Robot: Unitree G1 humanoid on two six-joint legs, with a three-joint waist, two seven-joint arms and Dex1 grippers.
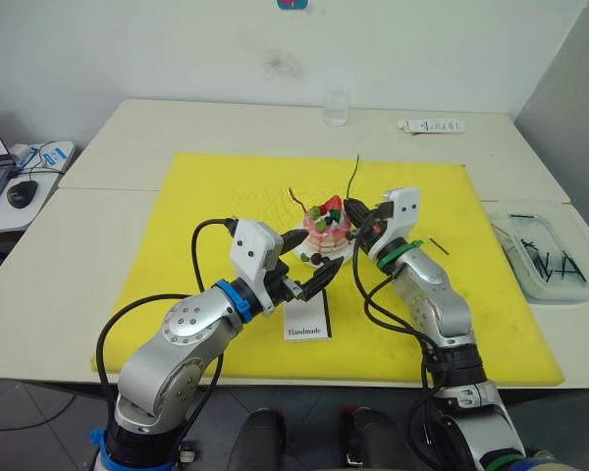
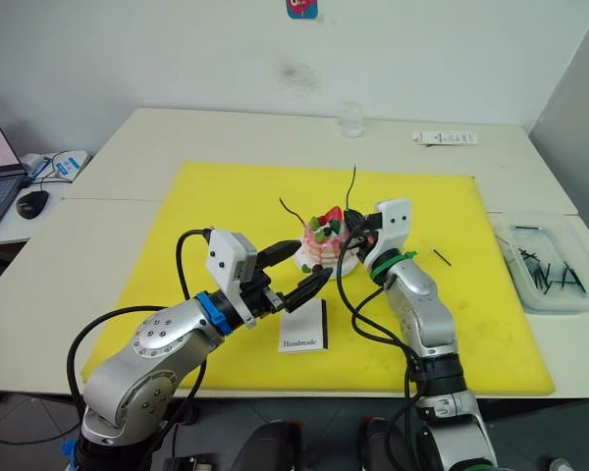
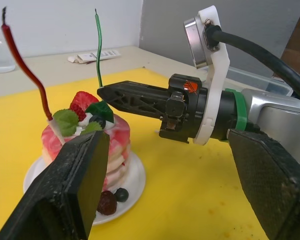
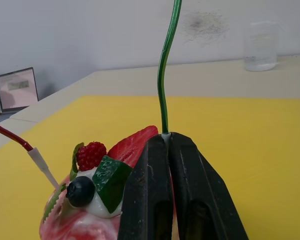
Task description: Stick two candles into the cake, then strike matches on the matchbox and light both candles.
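The pink-and-white cake (image 1: 326, 228) stands on its white plate (image 3: 135, 175) in the middle of the yellow mat. The red candle (image 1: 299, 201) is stuck in its left side and leans left. My right gripper (image 4: 165, 142) is shut on the pale lower end of the green candle (image 4: 165, 75), right at the cake's top to the right of the strawberry; the candle's tip is visible. My left gripper (image 2: 314, 258) is open at the cake's front left, holding nothing. The matchbox (image 1: 307, 322) lies flat in front of the cake. One match (image 1: 438, 246) lies on the mat, right of my right arm.
A clear tray (image 1: 545, 250) with several dark sticks sits at the table's right edge. A glass (image 1: 336, 106) and a white remote-like bar (image 1: 432, 126) stand at the back. A laptop and mouse (image 1: 22, 192) are at the far left.
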